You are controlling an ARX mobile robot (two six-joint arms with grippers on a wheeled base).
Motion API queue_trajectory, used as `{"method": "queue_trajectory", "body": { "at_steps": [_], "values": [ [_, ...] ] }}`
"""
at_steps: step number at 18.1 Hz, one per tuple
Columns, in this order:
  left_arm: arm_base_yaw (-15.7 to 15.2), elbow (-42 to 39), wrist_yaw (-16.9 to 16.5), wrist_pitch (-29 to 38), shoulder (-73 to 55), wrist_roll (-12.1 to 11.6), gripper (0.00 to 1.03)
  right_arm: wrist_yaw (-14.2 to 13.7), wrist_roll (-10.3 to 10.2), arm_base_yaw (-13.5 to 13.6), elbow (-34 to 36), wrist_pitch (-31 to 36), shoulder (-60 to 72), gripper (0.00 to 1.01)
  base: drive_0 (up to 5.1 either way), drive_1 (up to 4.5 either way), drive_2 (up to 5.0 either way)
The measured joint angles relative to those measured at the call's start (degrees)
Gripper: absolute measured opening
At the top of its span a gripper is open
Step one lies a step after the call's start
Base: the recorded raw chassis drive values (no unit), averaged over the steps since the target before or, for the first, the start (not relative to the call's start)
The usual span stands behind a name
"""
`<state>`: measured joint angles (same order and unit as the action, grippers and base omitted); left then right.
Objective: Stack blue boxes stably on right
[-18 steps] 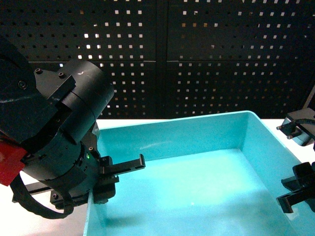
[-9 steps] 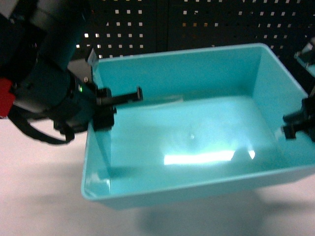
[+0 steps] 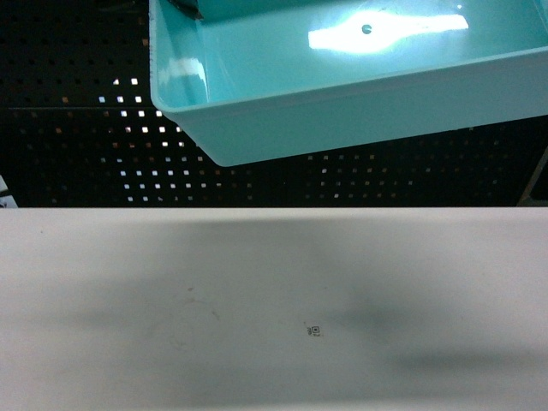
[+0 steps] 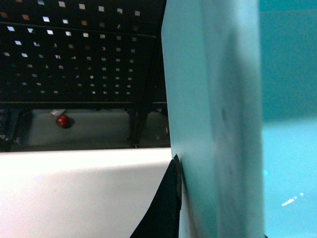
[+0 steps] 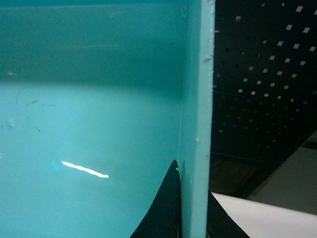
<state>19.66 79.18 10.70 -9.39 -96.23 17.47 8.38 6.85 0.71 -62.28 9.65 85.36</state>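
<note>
L gripper [image 4: 173, 208] clamped on tub [image 3: 342, 77] wall; R gripper [image 5: 190, 208] pinching opposite wall, both raised.

Little of the robot shows, and every part is matte black. In the left wrist view, the left gripper [image 4: 218, 198] shows one finger [image 4: 161, 213] just left of the turquoise tub [image 4: 213, 99] wall: a smooth tapering blade, wide at the bottom edge and narrowing to a rounded tip, with a slightly thicker curved rim on the side facing the wall. In the right wrist view, the right gripper [image 5: 193, 198] shows two plain black fingers [image 5: 161, 213], one on each side of the tub's wall, both pointed wedges without visible screws or markings. In the head view a small dark sliver [image 3: 187, 7] sits at the tub's upper left corner, too little to make out.
</note>
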Motion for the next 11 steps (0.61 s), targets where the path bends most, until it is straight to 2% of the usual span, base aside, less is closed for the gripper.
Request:
{"method": "queue_trajectory", "body": {
  "at_steps": [2, 8, 11],
  "values": [
    [0.2, -1.6, 0.6, 1.4, 0.9, -1.1, 0.06, 0.0, -0.2, 0.0, 0.3, 0.3, 0.0, 0.02, 0.0, 0.0, 0.0],
    [0.3, -1.7, 0.8, 1.4, 0.9, -1.4, 0.06, -0.1, -0.8, 0.0, 0.6, 0.3, 0.0, 0.02, 0.0, 0.0, 0.0],
    [0.3, -1.7, 0.9, 1.5, 0.9, -1.4, 0.06, -0.1, -0.8, 0.1, 0.6, 0.3, 0.0, 0.02, -2.3, -2.31, -2.3]
  ]
}}
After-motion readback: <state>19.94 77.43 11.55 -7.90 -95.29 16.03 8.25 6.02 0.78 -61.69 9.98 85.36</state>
